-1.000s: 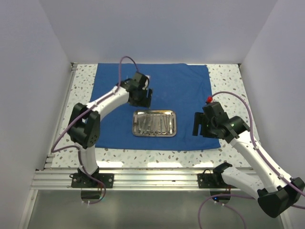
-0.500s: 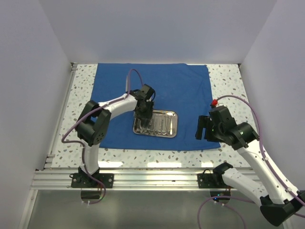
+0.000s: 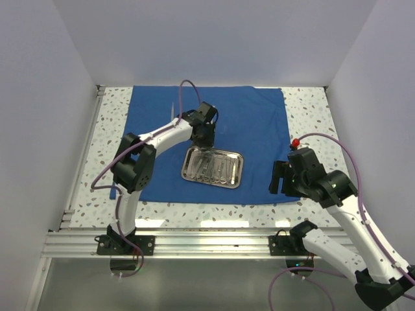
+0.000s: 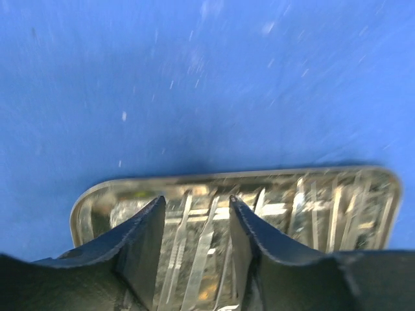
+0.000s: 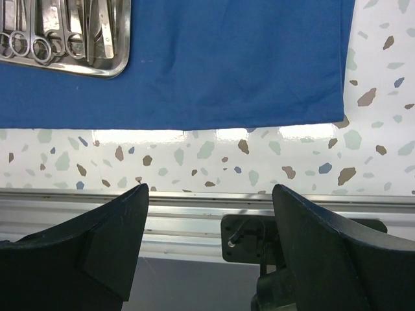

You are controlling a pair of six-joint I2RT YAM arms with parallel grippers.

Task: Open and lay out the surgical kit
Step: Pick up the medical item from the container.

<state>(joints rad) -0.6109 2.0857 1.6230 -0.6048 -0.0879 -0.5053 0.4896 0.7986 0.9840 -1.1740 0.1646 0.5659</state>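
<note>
Your left gripper (image 4: 195, 204) hovers part-open and empty over the far left end of the tray (image 3: 210, 182), mid-cloth (image 3: 256, 123). Centre one slim instrument (image 4: 206, 241) between the fingers (they lie packed close), then descend straight. Your right gripper (image 5: 211, 191) hangs wide open off the cloth's near right corner.

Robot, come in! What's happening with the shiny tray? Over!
Left gripper open, over far edge of tray. Right gripper open, empty, off to the side. Cloth spread flat, instruments in tray. Nothing blocking.
</note>
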